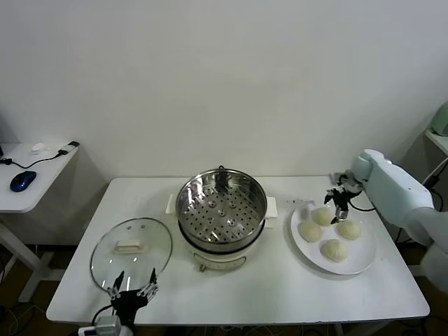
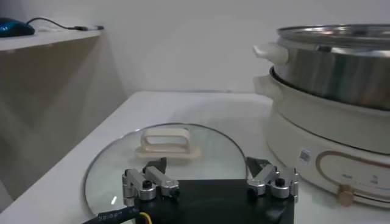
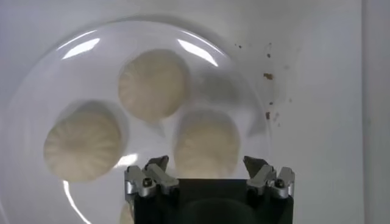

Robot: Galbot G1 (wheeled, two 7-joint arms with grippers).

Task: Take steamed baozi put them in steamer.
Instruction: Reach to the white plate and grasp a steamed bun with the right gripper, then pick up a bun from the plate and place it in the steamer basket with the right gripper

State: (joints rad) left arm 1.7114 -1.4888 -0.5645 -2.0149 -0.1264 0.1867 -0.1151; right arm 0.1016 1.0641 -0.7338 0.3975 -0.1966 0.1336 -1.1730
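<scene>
Four cream-white baozi lie on a white plate [image 1: 360, 262] at the right: one at the back [image 1: 323, 215], one at the left [image 1: 310, 230], one at the right [image 1: 348, 229], one at the front [image 1: 334, 249]. My right gripper [image 1: 341, 203] is open and hovers just above the back baozi [image 3: 206, 145], its fingers wide on either side. Two more baozi [image 3: 153, 83] [image 3: 83, 145] show beyond it in the right wrist view. The steel steamer [image 1: 221, 204] with its perforated tray stands at the table's middle, with nothing in it. My left gripper [image 1: 133, 288] is open and idle by the table's front left edge.
A round glass lid [image 1: 131, 248] with a white handle lies flat left of the steamer, just beyond my left gripper [image 2: 208, 173]. The steamer's white base [image 2: 329, 152] shows in the left wrist view. A side desk [image 1: 28, 175] with a blue mouse stands at the far left.
</scene>
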